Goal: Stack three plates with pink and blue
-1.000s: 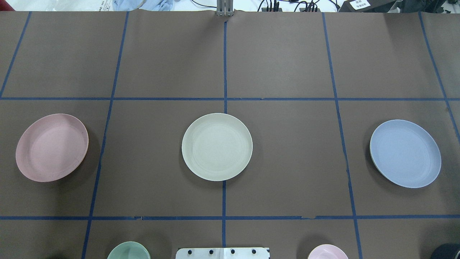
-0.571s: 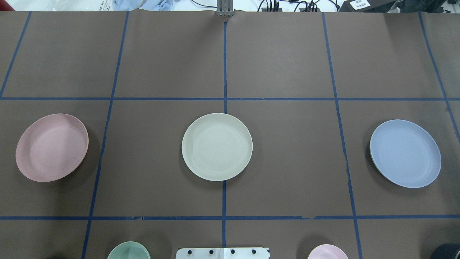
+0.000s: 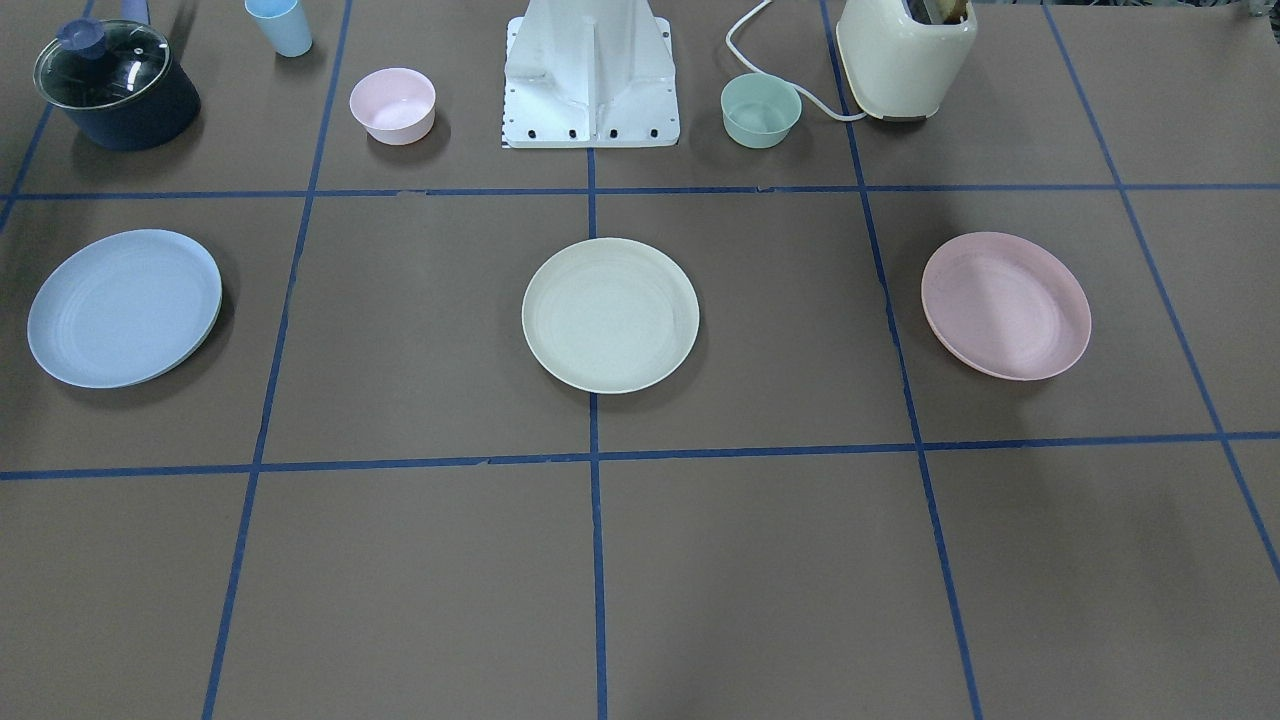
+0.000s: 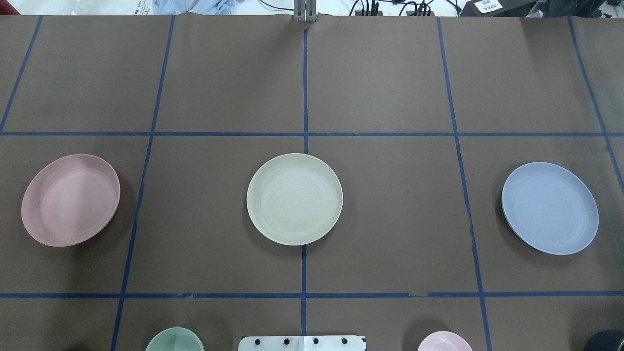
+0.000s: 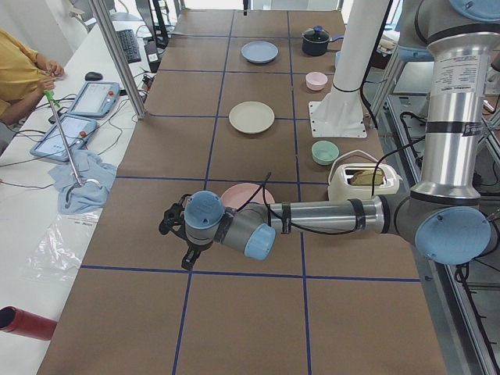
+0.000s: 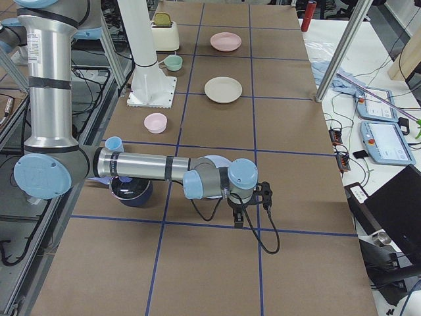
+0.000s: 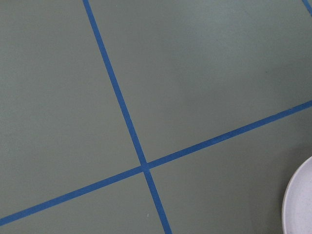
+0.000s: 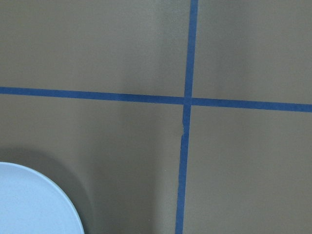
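Exterior left is showing the left jaws hanging over the table [image 5: 258,328] near the pink plate [image 5: 244,192], and exterior right is showing the right jaws hanging near the blue plate [image 6: 212,159]. Both pairs are open. Over the last second nothing is shifting in the overhead view. Pink, cream plate [image 4: 294,199] and blue are lying well apart in one row, so stacking is not yet beginning. A white label [image 4: 485,5] beyond the table's far edge is proving too small to read.

Opposed views, shared cream plate [image 4: 294,199]
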Available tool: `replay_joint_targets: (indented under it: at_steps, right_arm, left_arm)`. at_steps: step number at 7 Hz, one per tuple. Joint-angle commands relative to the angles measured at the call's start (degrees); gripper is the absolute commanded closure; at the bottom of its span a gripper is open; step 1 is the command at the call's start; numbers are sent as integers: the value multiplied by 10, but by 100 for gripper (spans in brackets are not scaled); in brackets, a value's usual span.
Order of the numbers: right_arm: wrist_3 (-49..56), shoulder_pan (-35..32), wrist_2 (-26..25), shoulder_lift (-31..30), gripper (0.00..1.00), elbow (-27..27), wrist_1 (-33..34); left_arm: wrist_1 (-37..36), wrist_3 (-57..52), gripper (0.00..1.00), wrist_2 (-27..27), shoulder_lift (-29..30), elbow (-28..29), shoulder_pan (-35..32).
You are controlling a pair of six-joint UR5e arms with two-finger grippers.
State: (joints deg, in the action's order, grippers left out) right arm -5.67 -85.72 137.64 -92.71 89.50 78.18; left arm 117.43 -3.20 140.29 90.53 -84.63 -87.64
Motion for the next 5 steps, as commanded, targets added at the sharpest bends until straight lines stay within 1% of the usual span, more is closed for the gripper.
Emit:
replay_joint_targets:
  at_steps: [1,2,3,5]
  right_arm:
    - [0,4,4,-3,0,-4,-37]
    - [-2,5,10,-11,0,-2,-55]
    - [-2,5,21,-13,0,-3,-65]
    - [-2,6,24,-13,0,-1,-72]
  left_arm:
    - [3,34,0,1,0,0,35]
    - [1,107,0,1,3,1,72]
    - [3,146,1,1,2,1,113]
    - [4,188,1,0,2,1,181]
